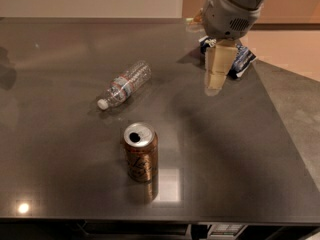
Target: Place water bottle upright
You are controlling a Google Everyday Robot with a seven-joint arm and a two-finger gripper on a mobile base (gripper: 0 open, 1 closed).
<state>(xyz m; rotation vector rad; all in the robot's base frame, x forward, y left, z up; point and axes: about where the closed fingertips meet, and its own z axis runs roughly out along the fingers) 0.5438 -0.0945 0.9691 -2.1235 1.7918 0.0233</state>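
Note:
The water bottle (pixel 125 84) lies on its side on the dark grey table (pixel 240 149), left of centre, with its white cap pointing to the front left and a red-and-white label band round its middle. My gripper (pixel 216 79) hangs from the grey arm at the upper right, above the table, well to the right of the bottle and apart from it. It holds nothing that shows.
A brown-gold drink can (pixel 141 152) stands upright in front of the bottle, near the table's front edge. A blue snack bag (pixel 241 59) lies at the back right, partly hidden behind my gripper. The table's right edge runs diagonally; floor lies beyond it.

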